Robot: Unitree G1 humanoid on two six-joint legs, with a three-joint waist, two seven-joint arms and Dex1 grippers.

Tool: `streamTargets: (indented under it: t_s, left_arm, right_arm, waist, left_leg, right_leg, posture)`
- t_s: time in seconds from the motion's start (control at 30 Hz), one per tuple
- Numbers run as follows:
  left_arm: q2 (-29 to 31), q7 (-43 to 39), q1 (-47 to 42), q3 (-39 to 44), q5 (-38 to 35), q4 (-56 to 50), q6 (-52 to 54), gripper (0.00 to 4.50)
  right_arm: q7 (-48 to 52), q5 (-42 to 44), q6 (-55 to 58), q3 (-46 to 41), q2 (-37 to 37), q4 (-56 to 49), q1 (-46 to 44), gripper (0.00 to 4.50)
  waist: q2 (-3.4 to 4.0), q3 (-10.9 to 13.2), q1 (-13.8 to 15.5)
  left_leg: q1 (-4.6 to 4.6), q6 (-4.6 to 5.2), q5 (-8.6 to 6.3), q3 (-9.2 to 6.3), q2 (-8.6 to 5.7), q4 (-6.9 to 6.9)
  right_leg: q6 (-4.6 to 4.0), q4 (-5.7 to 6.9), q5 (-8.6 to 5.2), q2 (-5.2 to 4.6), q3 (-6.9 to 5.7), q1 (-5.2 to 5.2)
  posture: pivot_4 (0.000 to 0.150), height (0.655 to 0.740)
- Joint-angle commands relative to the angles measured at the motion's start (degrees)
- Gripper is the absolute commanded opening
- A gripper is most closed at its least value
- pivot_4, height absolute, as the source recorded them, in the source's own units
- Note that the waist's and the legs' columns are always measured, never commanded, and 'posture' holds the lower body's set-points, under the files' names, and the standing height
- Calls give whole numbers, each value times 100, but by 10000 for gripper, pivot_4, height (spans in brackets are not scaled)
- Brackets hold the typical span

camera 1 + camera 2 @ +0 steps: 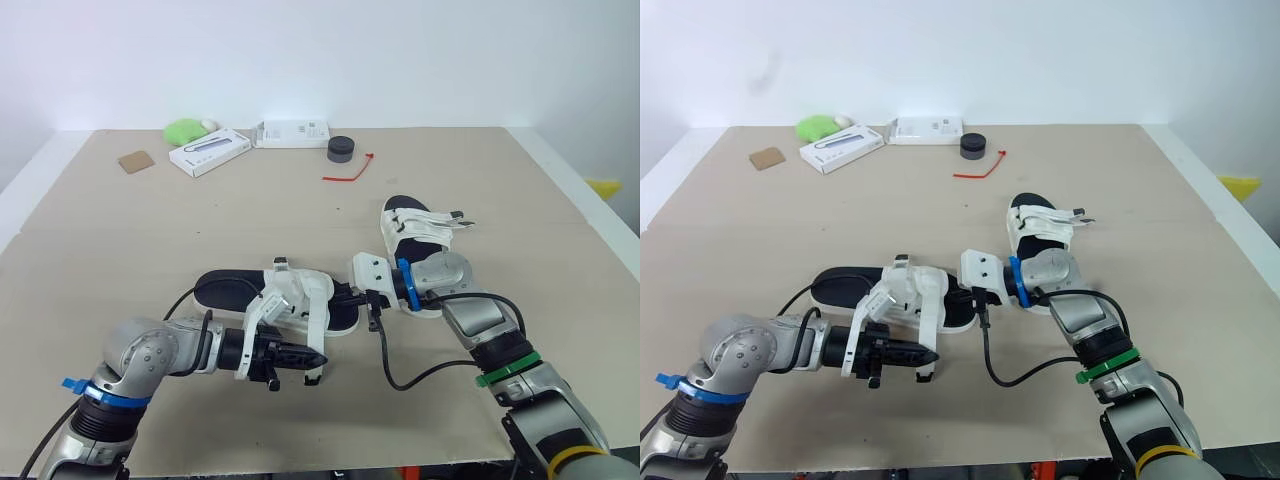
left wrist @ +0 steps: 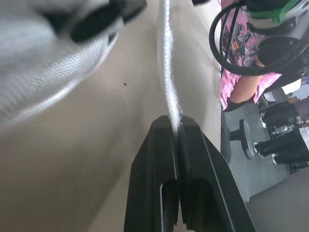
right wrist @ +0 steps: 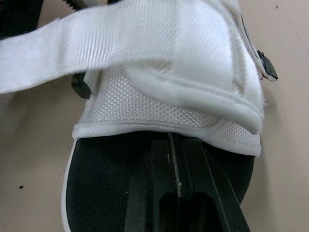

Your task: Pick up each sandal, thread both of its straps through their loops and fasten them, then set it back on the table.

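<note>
Lying flat near the front of the light brown wooden bench [image 1: 150,230], about in the middle, we see a black-soled sandal with white cloth straps [image 1: 225,290]. One long white strap [image 1: 322,325] hangs off its side toward the front edge. We see the left gripper [image 1: 318,357] squeezed tight on this strap, with both black fingers pressed together on it. The right gripper [image 3: 172,141] is at the other end of the same sandal. Its fingers are closed and lie on the black inside of the shoe, with their tips at the edge of the white cloth top. We cannot tell if they pinch anything.

A second sandal of the same kind [image 1: 415,228] sits just behind the right arm, with its straps loose. Far back on the bench we find a thin red tie [image 1: 350,172], a small dark round tub [image 1: 341,149], two flat white boxes [image 1: 208,152] [image 1: 292,133], a green lump [image 1: 185,130] and a small brown square card [image 1: 135,161].
</note>
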Motion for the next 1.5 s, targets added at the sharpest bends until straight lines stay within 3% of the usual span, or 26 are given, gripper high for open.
streamTargets:
  t_s: [0.03, 0.27, 0.53, 0.87, 1.5]
  left_arm:
    - [297, -312, -437, 595, -635, -82, 264, 722]
    - [322, -220, -1448, 1117, -1160, 636, 578, 722]
    - [286, -573, -2112, 382, -183, 1613, 171, 722]
    - [174, -1163, -2376, -142, 501, 2210, -63, 722]
    - [-93, -1136, -2409, 136, 457, 2101, 453, 722]
  right_arm:
    - [42, -69, 33, 43, -67, -92, 83, 0]
    - [47, -77, -18, 69, -18, -33, 52, 0]
    - [39, -84, -43, 77, 26, 5, 27, 0]
    - [-40, -74, 42, 35, 1, -104, 99, 0]
    - [-88, -78, 52, 54, 39, -67, 65, 0]
  waist:
    - [0, 0, -1]
    - [-1, 0, -7]
    - [-1, 0, -12]
    - [-1, 1, -12]
    - [-1, 1, -10]
  left_leg:
    - [0, 0, 0, 0, 0, 0]
    - [-1, 0, 0, 2, -2, -1]
    - [-1, -5, 0, 0, -2, -2]
    - [-2, -6, -1, 1, -1, -3]
    - [-3, -6, -1, 0, 1, -3]
  right_leg:
    - [0, 0, 0, 0, 0, -1]
    - [3, -3, -1, -2, 1, -1]
    - [-9, -3, 5, 1, 2, -3]
    - [-20, -2, 11, 3, 3, -5]
    - [-8, -1, 4, 2, 3, -5]
  posture:
    - [1500, 7400]
    - [1500, 7400]
    - [1500, 7400]
    - [1500, 7400]
    - [1500, 7400]
